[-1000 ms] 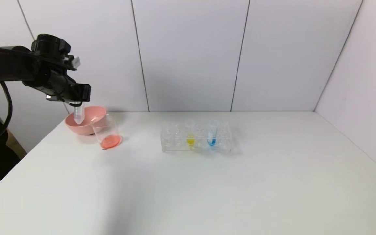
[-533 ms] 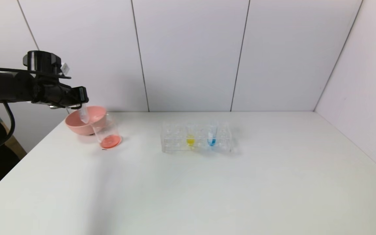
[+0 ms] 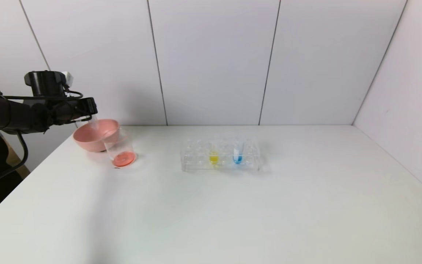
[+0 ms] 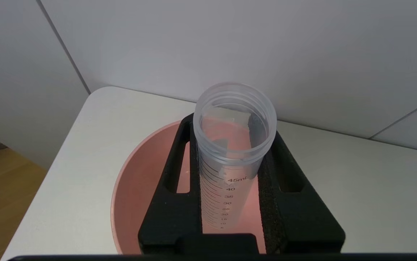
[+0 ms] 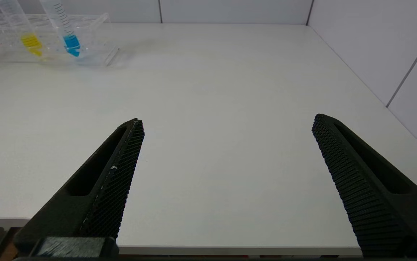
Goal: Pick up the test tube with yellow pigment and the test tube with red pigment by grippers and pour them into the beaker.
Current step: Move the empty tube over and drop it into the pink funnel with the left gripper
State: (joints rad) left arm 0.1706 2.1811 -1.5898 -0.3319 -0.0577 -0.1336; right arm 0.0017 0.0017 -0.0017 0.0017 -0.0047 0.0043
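Red-orange liquid sits in the bottom of the beaker (image 3: 120, 148), which stands on the white worktop (image 3: 211, 205) just in front of the pink bowl (image 3: 92, 141), touching or nearly touching it. My left gripper (image 3: 89, 108) hangs over the bowl at the far left of the worktop, jaws closed tight on the red tube (image 4: 230, 156). That tube is clear, graduated, and looks empty; from my left wrist its open mouth faces the camera, with the bowl (image 4: 139, 188) directly beneath it. From the head, the tube (image 3: 94, 123) shows only faintly below the jaws, over the bowl rim.

Yellow tube (image 3: 213, 154) stands upright in the clear rack (image 3: 221, 157) mid-worktop, well apart from the beaker. A blue tube (image 3: 237, 154) stands in the same rack, two slots over to the right. Both are also seen from my right wrist: yellow tube (image 5: 23, 29), blue tube (image 5: 65, 30), rack (image 5: 96, 32).

My right gripper (image 5: 228, 130) is parked at the near edge of the worktop, jaws spread wide, holding nothing.
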